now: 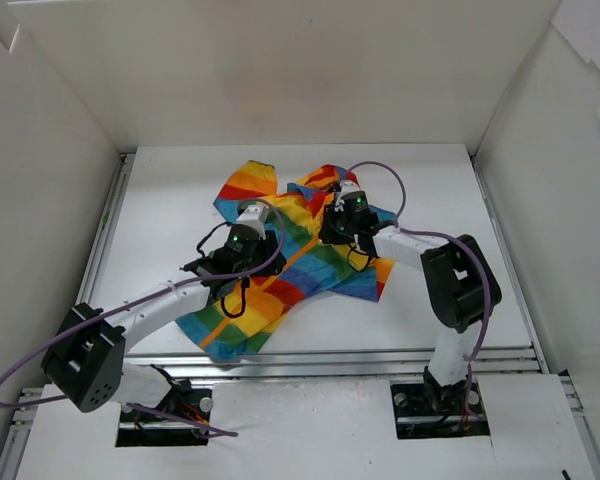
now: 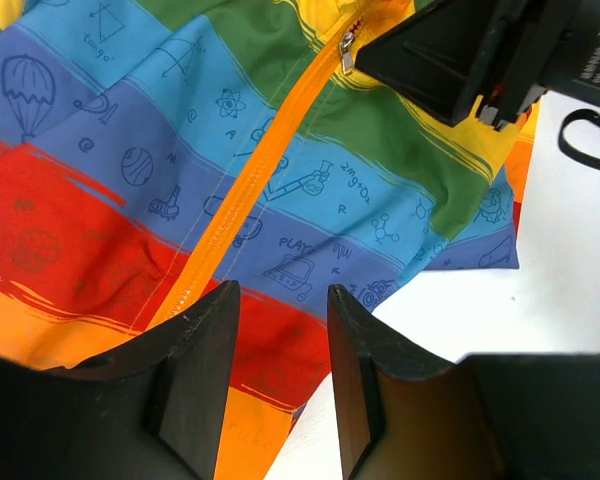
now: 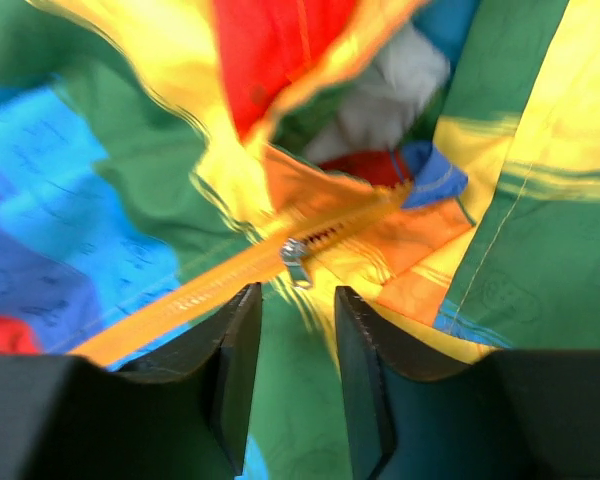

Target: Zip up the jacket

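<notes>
The rainbow-striped jacket (image 1: pixel 255 310) lies flat in the middle of the table, its orange zipper (image 2: pixel 242 200) running diagonally. The zipper is closed along the lower part, and the silver slider (image 3: pixel 296 258) sits near the collar end. Above it the jacket is still parted and shows white lining (image 3: pixel 400 95). My right gripper (image 3: pixel 298 300) is open, and the slider's pull hangs just beyond its fingertips. In the top view it (image 1: pixel 332 225) hovers over the upper chest. My left gripper (image 2: pixel 280 320) is open and empty over the red stripe about midway down the jacket, beside the zipper.
White walls enclose the table (image 1: pixel 180 200) on three sides. The arms' purple cables (image 1: pixel 380 170) loop over the jacket. In the left wrist view the right gripper's black body (image 2: pixel 460 50) sits next to the slider (image 2: pixel 348 48).
</notes>
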Tool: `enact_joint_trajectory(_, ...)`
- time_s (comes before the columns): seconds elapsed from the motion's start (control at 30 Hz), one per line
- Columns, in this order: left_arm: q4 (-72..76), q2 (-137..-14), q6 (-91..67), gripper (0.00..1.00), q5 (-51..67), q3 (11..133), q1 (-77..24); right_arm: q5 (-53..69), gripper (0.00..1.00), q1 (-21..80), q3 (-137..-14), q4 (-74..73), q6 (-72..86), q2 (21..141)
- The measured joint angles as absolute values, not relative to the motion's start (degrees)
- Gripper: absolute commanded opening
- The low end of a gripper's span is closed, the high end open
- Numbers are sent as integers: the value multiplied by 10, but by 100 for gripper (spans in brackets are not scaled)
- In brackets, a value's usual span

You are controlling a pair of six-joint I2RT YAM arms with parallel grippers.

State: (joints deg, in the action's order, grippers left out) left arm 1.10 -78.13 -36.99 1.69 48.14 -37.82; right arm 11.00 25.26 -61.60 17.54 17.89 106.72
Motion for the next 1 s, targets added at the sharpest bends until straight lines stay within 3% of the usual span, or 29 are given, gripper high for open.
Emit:
enact_joint_trajectory(0.63, 16, -772, -368, 33, 22, 471, -378, 90, 24, 264, -678, 159, 163, 1124)
enact_joint_trajectory(0.83, 17, -777, -368, 33, 29, 471, -376, 83, 31, 269, -672, 157, 164, 1123)
enact_joint_trajectory(1.0, 18, -786, -368, 32, 32, 471, -375, 75, 15, 275, -662, 151, 161, 1118)
